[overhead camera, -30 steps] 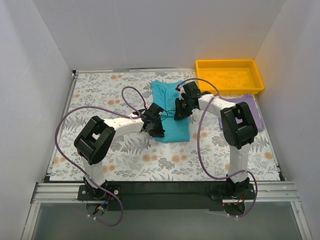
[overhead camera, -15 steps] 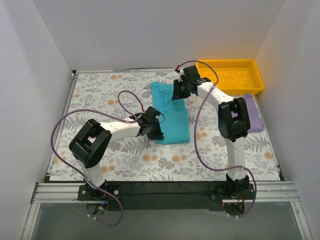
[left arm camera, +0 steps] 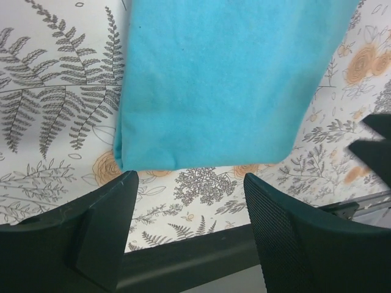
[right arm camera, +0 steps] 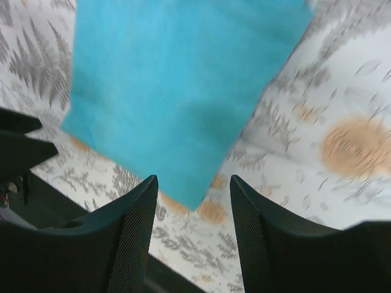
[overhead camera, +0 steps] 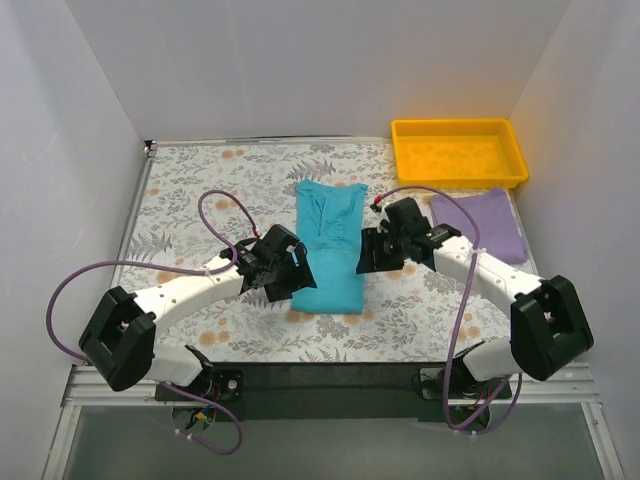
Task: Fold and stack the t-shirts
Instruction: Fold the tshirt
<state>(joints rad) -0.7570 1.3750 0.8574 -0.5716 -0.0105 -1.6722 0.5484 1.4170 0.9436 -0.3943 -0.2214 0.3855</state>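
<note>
The teal t-shirt (overhead camera: 328, 245) lies flat on the flowered table as a long narrow fold, collar end far. My left gripper (overhead camera: 296, 274) hovers at its near left edge, open, with nothing between its fingers; in the left wrist view the shirt's near hem (left arm camera: 226, 79) lies just beyond the left gripper (left arm camera: 189, 180). My right gripper (overhead camera: 368, 254) hovers at the shirt's right edge, also open. In the right wrist view a near corner of the teal shirt (right arm camera: 177, 85) shows below the gap of the right gripper (right arm camera: 193, 183), untouched. The lavender t-shirt (overhead camera: 480, 222) lies folded at the right.
A yellow tray (overhead camera: 460, 150) stands at the far right corner, behind the lavender shirt. White walls close in the left, right and back sides. The black front rail (left arm camera: 201, 250) runs along the table's near edge.
Both grippers have opened and let go of the teal shirt. The right gripper came back from the shirt's far end to its right edge. The shirt now lies nearer the front.
</note>
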